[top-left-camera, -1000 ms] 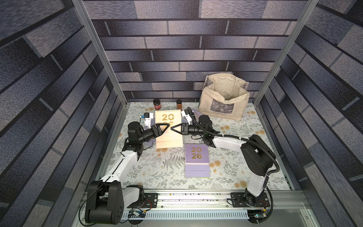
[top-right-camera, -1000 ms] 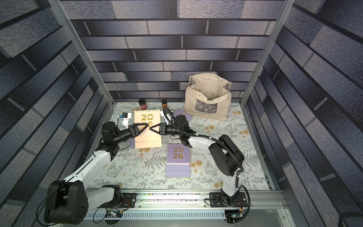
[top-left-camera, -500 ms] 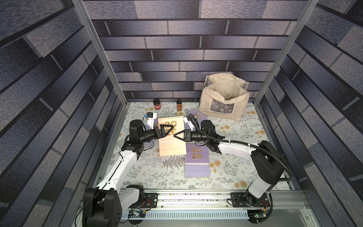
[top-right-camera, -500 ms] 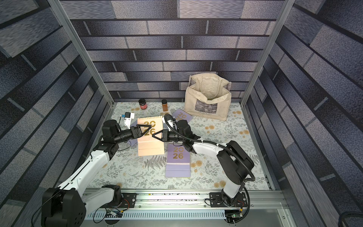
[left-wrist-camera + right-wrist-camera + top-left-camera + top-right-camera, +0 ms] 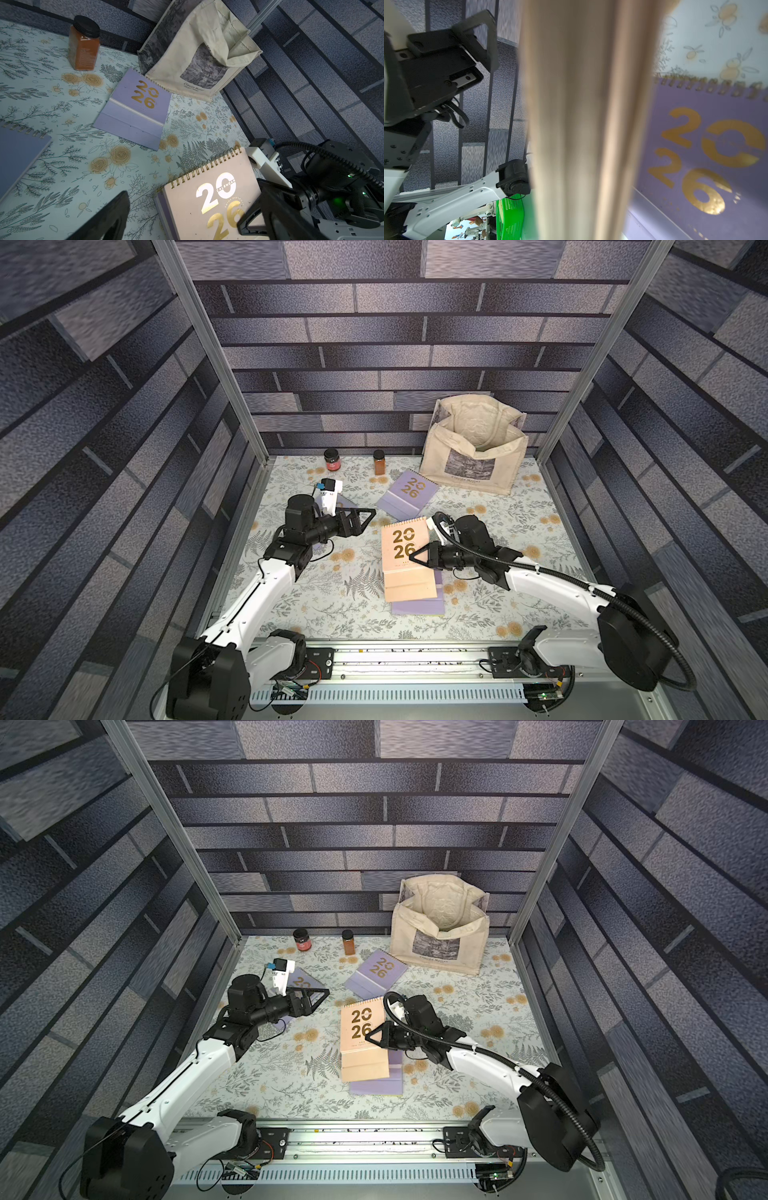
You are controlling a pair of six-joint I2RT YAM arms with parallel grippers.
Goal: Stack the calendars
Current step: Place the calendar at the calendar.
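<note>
On the floral table (image 5: 498, 605), walled by grey brick-print panels (image 5: 374, 335), the right hand (image 5: 415, 558) is clamped on the peach calendar (image 5: 405, 572) over a lilac calendar (image 5: 417, 608) at centre; the left hand (image 5: 368, 516) gapes empty at 10 o'clock.

— The peach calendar (image 5: 182, 212), what is it made of?
— Matt card, with shiny gold foil numerals and gold wire binding. The far lilac calendar (image 5: 133, 116) looks alike.
— And the tote bag (image 5: 207, 41)?
— Creased cream cloth, matt. The spice jar (image 5: 83, 49) is clear and glossy under a ribbed black lid; the floral table cover (image 5: 62, 124) is smooth and matt.
</note>
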